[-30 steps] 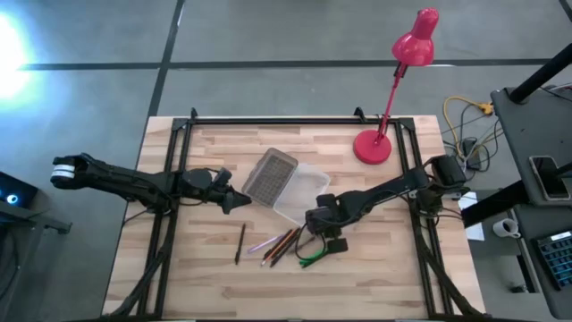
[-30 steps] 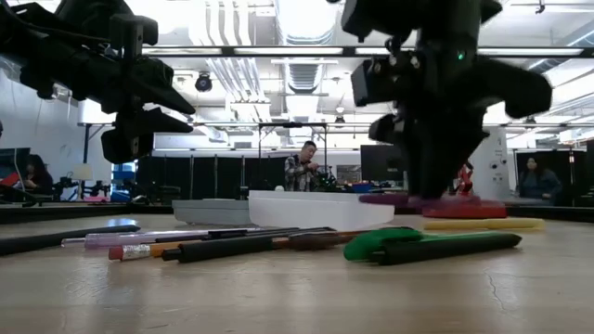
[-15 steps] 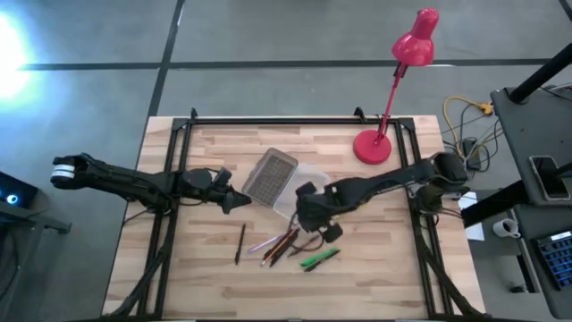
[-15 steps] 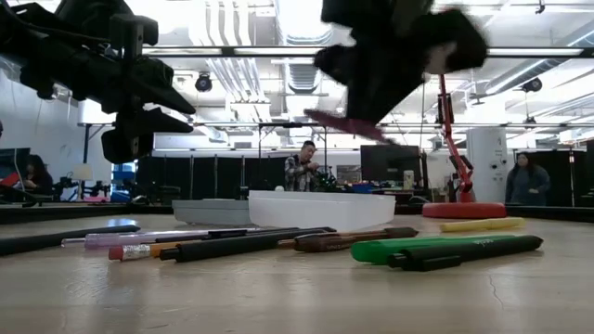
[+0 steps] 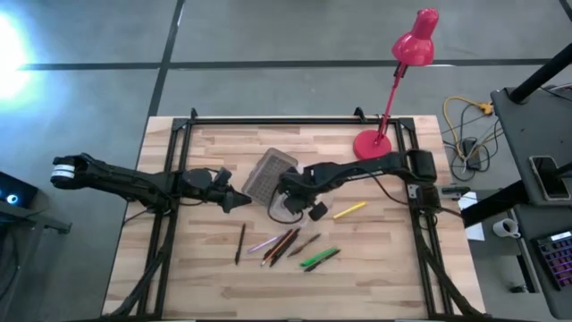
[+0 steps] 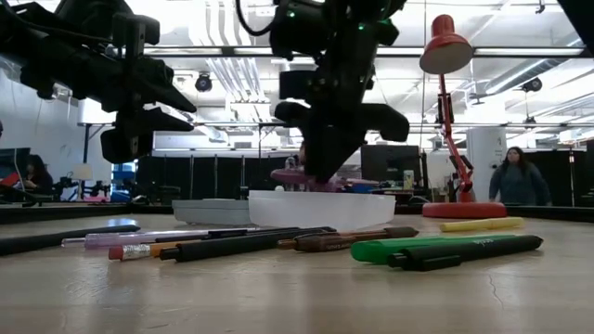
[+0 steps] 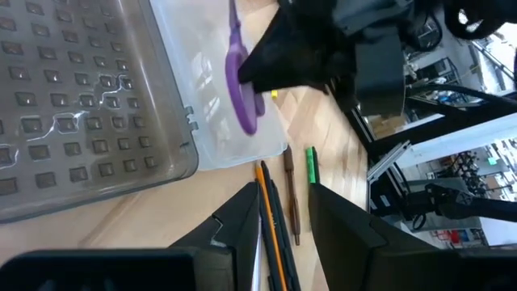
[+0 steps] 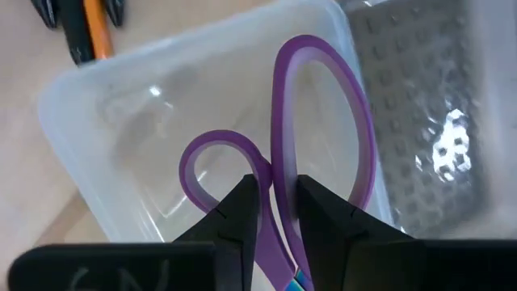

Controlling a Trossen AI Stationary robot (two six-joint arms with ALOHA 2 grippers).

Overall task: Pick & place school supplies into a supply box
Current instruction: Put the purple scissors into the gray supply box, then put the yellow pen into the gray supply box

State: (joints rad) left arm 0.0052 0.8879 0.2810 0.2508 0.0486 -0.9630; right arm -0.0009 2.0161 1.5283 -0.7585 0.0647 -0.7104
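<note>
The supply box stands open at the table's middle: a translucent tray (image 5: 288, 207) with its grey grid lid (image 5: 268, 173) laid open beside it. My right gripper (image 5: 293, 185) is over the tray, shut on purple scissors (image 8: 323, 121), which also show in the left wrist view (image 7: 239, 85). My left gripper (image 5: 238, 199) hovers open and empty just left of the lid. Pens and pencils lie on the table nearer the front: a black one (image 5: 240, 243), a mixed cluster (image 5: 281, 243), green ones (image 5: 318, 259) and a yellow one (image 5: 349, 211). My right gripper pinches the scissors between its two fingers where the two handle loops meet (image 8: 273, 190). The fingers come from above. The loops stick out past the fingertips over the tray; the blades are hidden under the gripper. The scissors (image 6: 306, 176) hang about level, just above the tray's rim.
A red desk lamp (image 5: 374, 146) stands at the far right of the table, its head beyond the far edge. Black frame rails (image 5: 170, 224) run along the left, right and far sides. People show in the room behind in the low view.
My right gripper has gone from the pens at the near right up and toward the far left, carrying the purple scissors clear of the table, and has come down over the open tray. It has stayed shut on them.
</note>
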